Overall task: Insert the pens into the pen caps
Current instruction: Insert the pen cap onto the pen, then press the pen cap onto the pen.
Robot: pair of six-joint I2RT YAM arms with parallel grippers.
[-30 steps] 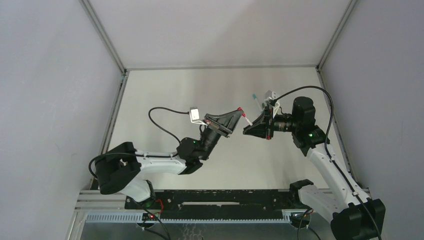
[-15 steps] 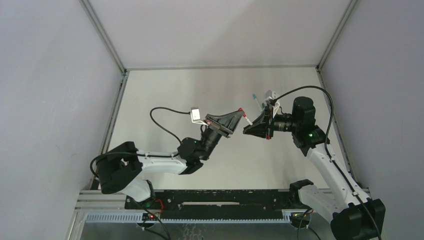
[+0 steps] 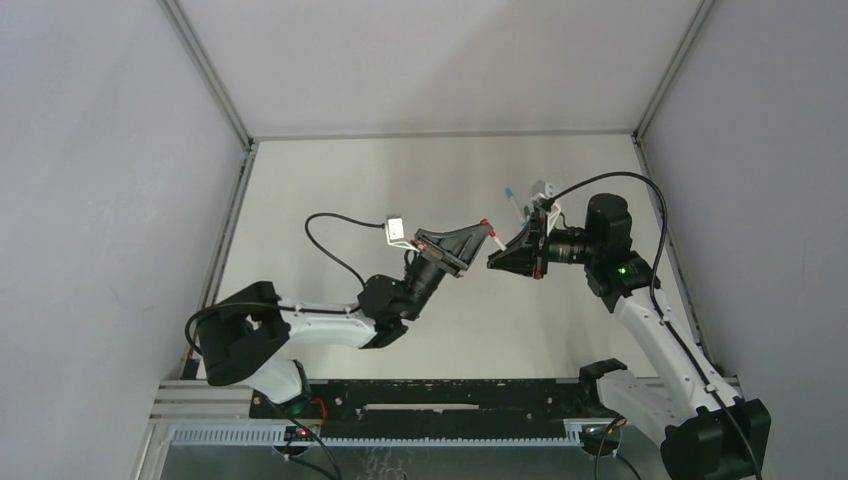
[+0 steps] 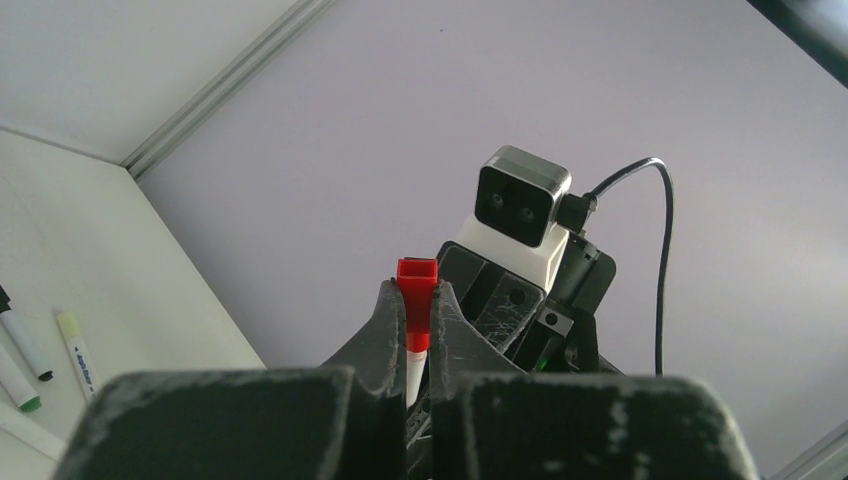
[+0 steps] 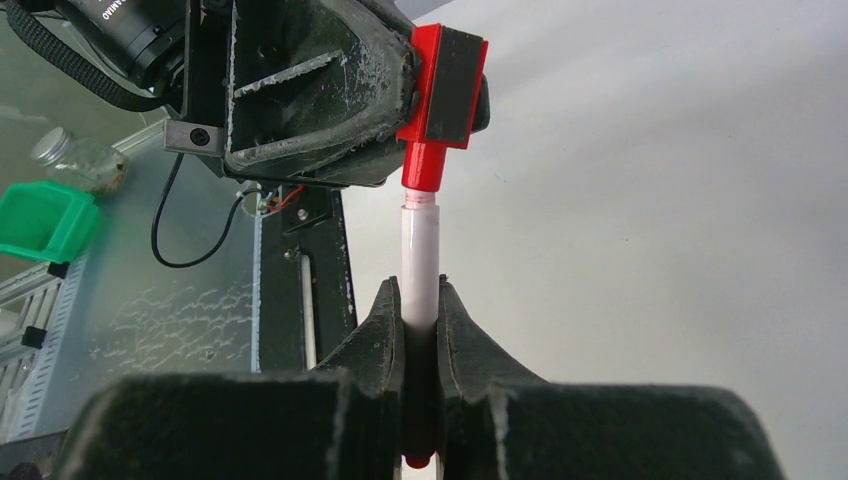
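From above, your left end effector [image 3: 486, 228] has crept right, closing on the right end effector [image 3: 497, 256]. Loose pens [image 3: 513, 199] lie on the desk [image 3: 330, 190] behind, clear of the work.

Left wrist: that end effector is clenched on the red cap [image 4: 416, 275].

Right wrist: the other grasps the pen [image 5: 419, 250], its nose already inside the cap. I'd push straight along the barrel and avoid tilting.

Overhead view looks down; wrist views closely share the red cap [image 4: 416, 292].
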